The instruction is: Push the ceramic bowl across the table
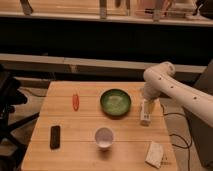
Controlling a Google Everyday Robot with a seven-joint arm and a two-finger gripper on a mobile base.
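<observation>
End effector just beside ceramic bowl

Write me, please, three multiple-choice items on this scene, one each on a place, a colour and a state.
1. Where is the gripper?
A. at the far left corner of the table
B. just right of the bowl in the view, low over the table
C. raised high, off the table

2. What colour is the bowl?
A. red
B. green
C. blue

3. How does the cup stand?
A. upright, mouth up
B. on its side
C. inside the bowl

Answers:
1 B: the gripper hangs beside the bowl's right rim.
2 B: its rim is dark green and its inside paler green.
3 A: the cup's round mouth faces up, and it stands apart from the bowl.
</observation>
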